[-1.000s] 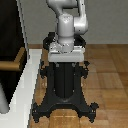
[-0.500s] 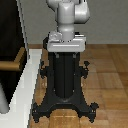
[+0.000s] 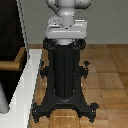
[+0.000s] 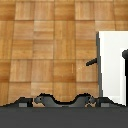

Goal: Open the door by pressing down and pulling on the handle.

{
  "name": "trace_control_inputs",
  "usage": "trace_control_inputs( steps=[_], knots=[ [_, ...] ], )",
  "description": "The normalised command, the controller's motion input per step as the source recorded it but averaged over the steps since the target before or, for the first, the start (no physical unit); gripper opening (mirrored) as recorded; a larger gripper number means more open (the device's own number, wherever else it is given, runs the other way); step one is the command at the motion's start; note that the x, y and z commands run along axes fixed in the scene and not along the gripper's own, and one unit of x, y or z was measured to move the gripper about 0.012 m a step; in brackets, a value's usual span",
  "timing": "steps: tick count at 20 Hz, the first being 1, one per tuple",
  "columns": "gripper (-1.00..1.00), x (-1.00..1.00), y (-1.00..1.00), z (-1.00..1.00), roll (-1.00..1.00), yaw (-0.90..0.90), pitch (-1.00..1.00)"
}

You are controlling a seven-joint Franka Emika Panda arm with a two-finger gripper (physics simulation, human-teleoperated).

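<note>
In the exterior view, the door [image 3: 9, 30] is a tall black panel with a pale edge [image 3: 21, 25], at the exterior view's left. The tan handle [image 3: 7, 65] is a short horizontal bar bent from a darker brown stub [image 3: 20, 58] on the door. Only my white arm's end links [image 3: 67, 17] and gripper body show, in front of and above the black pedestal [image 3: 62, 75]. The gripper's white body shows in the exterior view. The wrist view looks down on wooden floor [image 4: 50, 50] and shows no fingers, door panel or handle that I can make out.
A white base slab [image 3: 27, 87] lies under the door beside the pedestal's spread feet [image 3: 65, 107]. A grey post [image 3: 2, 102] stands at the exterior view's lower left. In the wrist view, a white surface [image 4: 111, 70] carries a black part [image 4: 125, 62], and the pedestal feet [image 4: 65, 101] cross the picture.
The arm's links above the pedestal have turned and moved up in the exterior view. The door and handle have not moved.
</note>
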Motion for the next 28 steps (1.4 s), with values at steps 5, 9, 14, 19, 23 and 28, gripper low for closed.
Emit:
trace_control_inputs(
  steps=[5, 9, 14, 19, 23, 28],
  knots=[
    [1.0, 0.0, -0.6, 0.0, 0.0, 0.0, 0.0],
    [1.0, 0.0, -1.0, 0.0, 0.0, 0.0, 0.0],
    [1.0, 0.0, -1.0, 0.0, 0.0, 0.0, 0.0],
    [1.0, 0.0, -0.4, 0.0, 0.0, 0.0, 0.0],
    [1.0, 0.0, -0.25, 0.0, 0.0, 0.0, 0.0],
    [1.0, 0.2, -0.2, 0.0, 0.0, 0.0, 0.0]
  ],
)
